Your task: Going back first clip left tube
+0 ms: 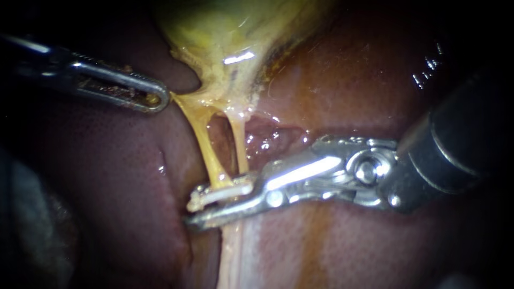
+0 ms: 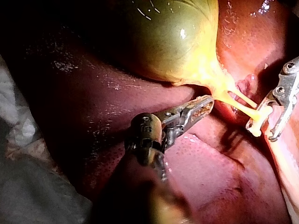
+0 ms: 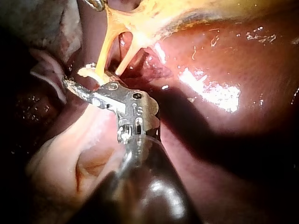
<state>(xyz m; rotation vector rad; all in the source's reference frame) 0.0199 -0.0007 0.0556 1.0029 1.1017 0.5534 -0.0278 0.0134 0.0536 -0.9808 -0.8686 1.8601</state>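
The yellow-green gallbladder (image 1: 225,32) narrows into two thin yellow tubes. A white clip (image 1: 219,195) lies across the low end of the left tube (image 1: 206,144). The right tube (image 1: 240,144) is bare. My right instrument (image 1: 195,211) comes in from the right, its jaws open around the clip. The lower jaw stands apart from the clip. In the left wrist view the same jaws (image 2: 261,133) show a gap beside the clip (image 2: 256,125). My left instrument (image 1: 158,99) is shut on the gallbladder's neck edge, drawing it leftward.
Dark red liver (image 1: 107,176) lies behind the tubes and on both sides. A pale band of tissue (image 1: 235,257) runs down from under the clip. Grey cloth (image 2: 28,186) lies beyond the liver's edge, beside my left instrument's shaft.
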